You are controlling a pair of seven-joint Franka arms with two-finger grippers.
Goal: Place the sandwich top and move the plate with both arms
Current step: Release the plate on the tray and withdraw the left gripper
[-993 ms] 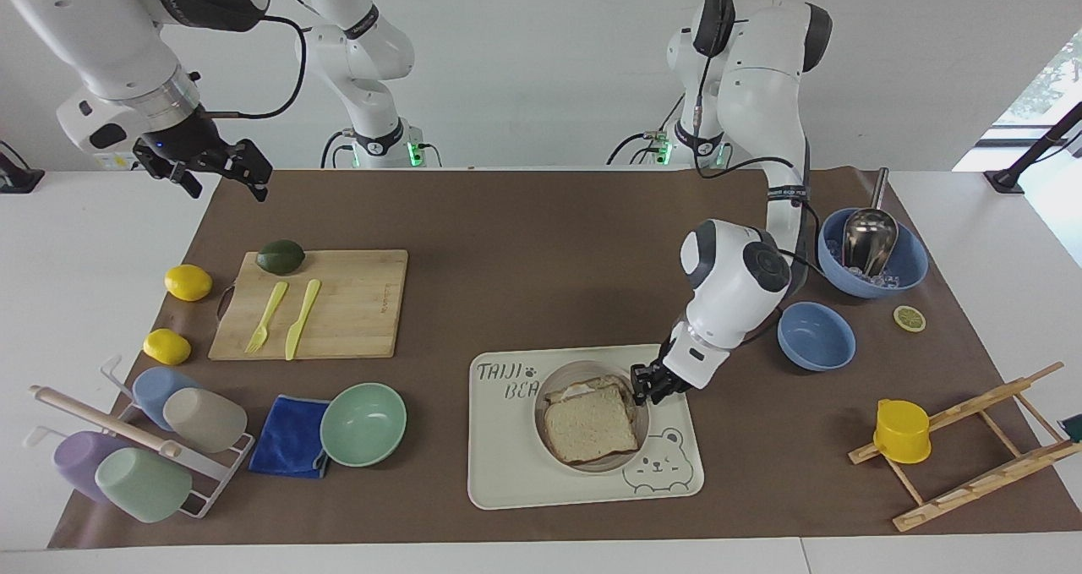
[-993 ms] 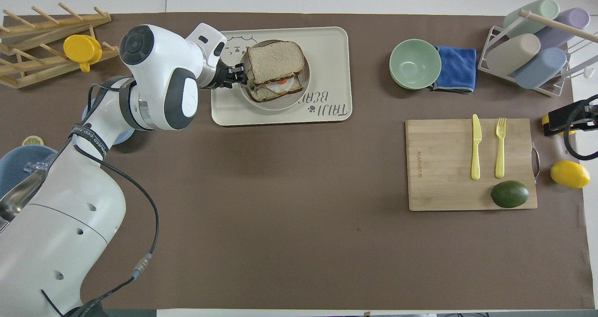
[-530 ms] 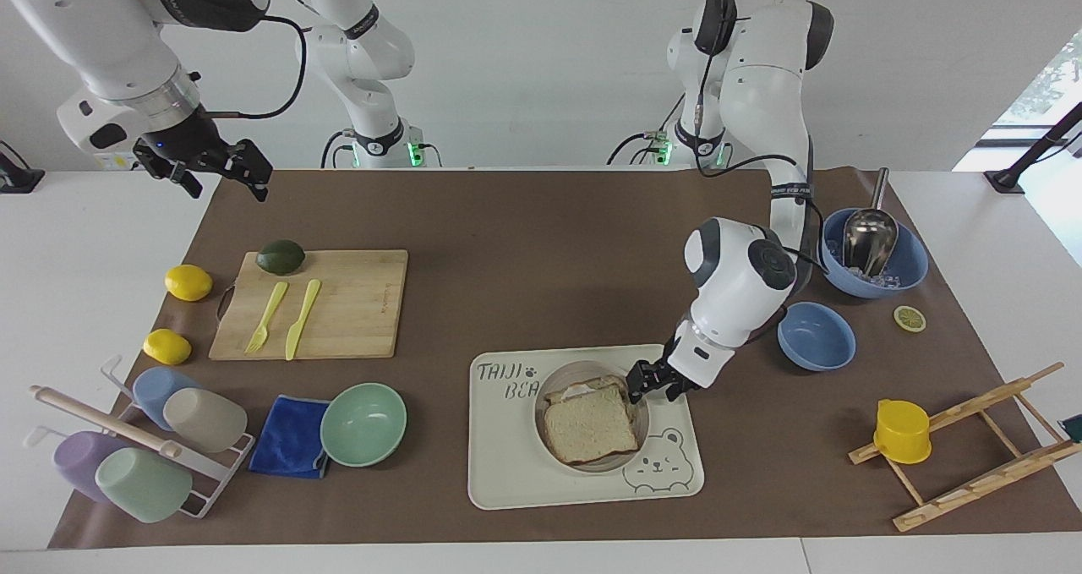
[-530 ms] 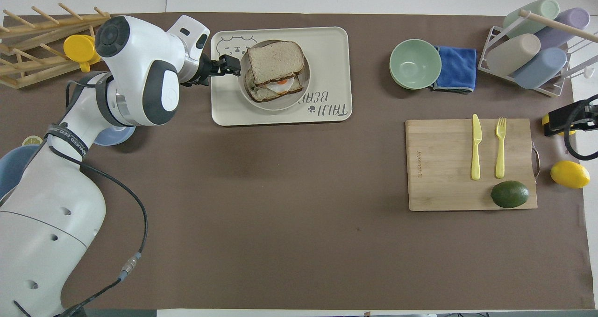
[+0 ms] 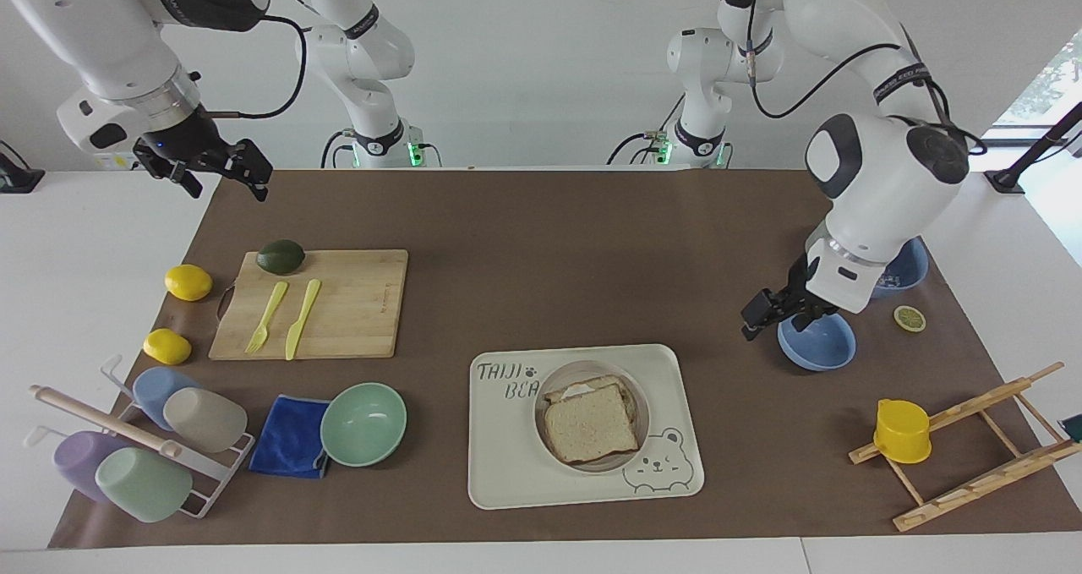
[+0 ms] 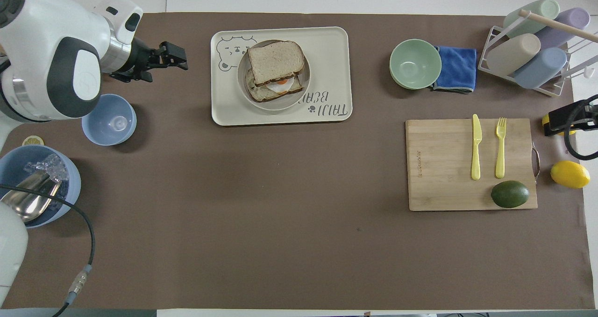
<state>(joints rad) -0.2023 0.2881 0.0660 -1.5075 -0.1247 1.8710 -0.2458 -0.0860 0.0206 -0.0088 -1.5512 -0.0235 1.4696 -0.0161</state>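
On plate [image 5: 640,426]: sandwich top [image 5: 590,423] | left gripper [image 5: 758,313] apart, empty | right gripper [image 5: 221,172] apart, waiting

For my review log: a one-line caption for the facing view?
Sandwich top rests on the plate; left end effector hangs open and empty.

- We see even, bright, diffuse light across the brown mat [image 5: 541,244], with no harsh glare.
- Shadows are soft and short; the blue bowl [image 6: 109,119] casts a faint one on the mat.
- A window at the facing view's edge is overexposed.
- Both views look sharp, without motion blur.
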